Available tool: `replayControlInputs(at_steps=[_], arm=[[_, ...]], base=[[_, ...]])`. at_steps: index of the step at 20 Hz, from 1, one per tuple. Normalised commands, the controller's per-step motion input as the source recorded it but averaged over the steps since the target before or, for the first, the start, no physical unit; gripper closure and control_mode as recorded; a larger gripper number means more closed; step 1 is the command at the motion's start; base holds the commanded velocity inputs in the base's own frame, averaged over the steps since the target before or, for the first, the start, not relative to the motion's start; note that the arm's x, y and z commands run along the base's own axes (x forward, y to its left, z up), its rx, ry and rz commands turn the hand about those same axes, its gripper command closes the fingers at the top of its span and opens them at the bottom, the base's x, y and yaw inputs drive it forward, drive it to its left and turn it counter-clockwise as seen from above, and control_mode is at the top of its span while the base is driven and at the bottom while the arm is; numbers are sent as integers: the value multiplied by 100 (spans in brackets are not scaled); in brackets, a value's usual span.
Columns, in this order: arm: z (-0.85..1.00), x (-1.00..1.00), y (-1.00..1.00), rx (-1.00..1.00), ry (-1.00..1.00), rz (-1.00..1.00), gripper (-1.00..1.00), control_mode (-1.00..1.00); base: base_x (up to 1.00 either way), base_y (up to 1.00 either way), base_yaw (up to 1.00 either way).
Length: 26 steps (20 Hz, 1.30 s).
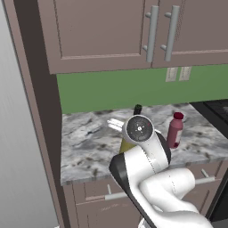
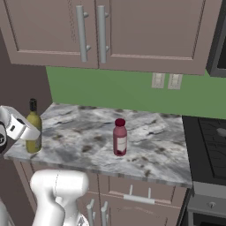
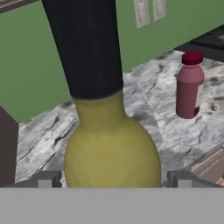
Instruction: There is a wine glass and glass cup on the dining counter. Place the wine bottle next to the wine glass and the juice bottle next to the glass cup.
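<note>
Upright near the left end of the marbled wall counter: the wine bottle, olive-yellow with a black neck, close up in the hand view between the two dark fingertips. Spread wide on either side of its body, not yet pinching it: the gripper. Further right on the same stone top, well apart from the first bottle: the juice bottle, standing upright, maroon cap up. Above, brown wall cabinets.

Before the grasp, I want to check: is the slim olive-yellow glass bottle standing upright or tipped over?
Upright: the olive-yellow bottle stands on its base on the marbled counter, black neck pointing straight up.
</note>
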Motion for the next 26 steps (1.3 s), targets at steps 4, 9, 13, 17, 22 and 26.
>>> replayControlInputs(at_steps=[4,9,13,17,22,26], arm=[[0,0,0,0,0,0,100,100],[0,0,0,0,0,0,100,100],[0,0,0,0,0,0,100,100],[0,0,0,0,0,0,100,100],[0,0,0,0,0,0,100,100],[0,0,0,0,0,0,100,100]], base=[[-6,0,0],[-40,4,2],[-55,6,2],[-62,6,6],[-62,5,-1],[-29,15,-62]])
